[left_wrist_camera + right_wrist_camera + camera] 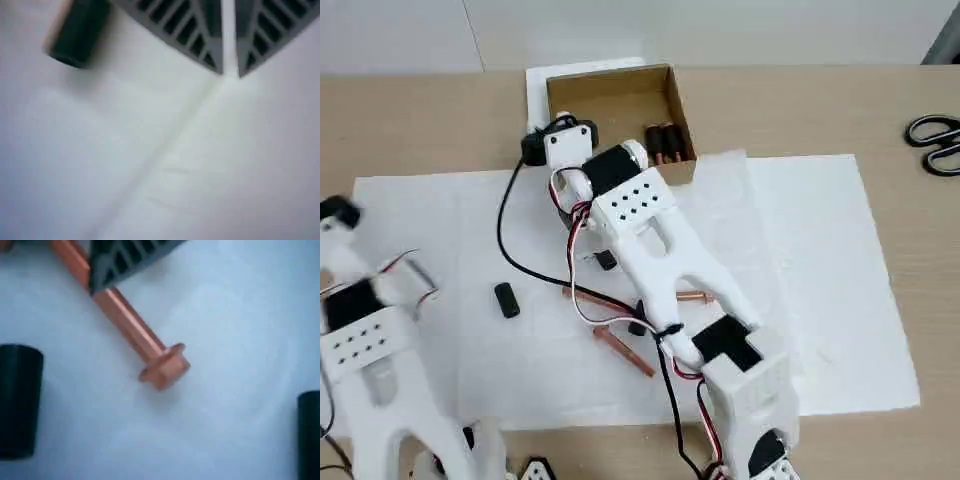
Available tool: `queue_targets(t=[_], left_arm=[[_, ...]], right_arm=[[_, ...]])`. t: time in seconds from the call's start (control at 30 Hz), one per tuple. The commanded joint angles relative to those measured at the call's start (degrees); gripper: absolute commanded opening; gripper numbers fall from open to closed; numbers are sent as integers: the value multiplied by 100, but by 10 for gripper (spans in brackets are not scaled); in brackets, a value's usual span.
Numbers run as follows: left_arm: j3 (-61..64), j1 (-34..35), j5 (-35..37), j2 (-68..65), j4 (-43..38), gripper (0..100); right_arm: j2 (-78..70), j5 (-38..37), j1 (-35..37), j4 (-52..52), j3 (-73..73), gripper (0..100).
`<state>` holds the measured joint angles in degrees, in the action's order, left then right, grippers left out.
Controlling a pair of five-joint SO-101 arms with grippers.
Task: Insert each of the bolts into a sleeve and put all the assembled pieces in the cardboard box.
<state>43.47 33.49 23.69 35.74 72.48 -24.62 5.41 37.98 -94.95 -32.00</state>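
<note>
High view: white paper [820, 250] on table [420, 120]

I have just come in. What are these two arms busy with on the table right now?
Two robot arms are putting bolts into sleeves. The right gripper is low over a copper bolt that lies on the white paper between two black sleeves; whether it grips the bolt is not clear. The left gripper, shut and empty, is close to the paper beside another sleeve. Two assembled pieces lie in the cardboard box, and loose bolts are on the paper.
</note>
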Motion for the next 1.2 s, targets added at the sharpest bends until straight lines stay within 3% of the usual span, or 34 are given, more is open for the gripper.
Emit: queue_targets(t=[0.0, 0.1, 0.37, 1.17], left_arm=[[92, 413, -730, 35, -97, 7], [277, 527, -993, 9, -97, 7], [743, 519, -923, 9, -290, 7], [919, 536, -932, 35, -334, 8]], right_arm=[[48, 35, -66, 127, 26, 387], [-31, 62, -57, 215, 26, 387], [-242, 44, 259, 585, 35, 387], [-1341, -123, 286, 1095, 18, 386]])
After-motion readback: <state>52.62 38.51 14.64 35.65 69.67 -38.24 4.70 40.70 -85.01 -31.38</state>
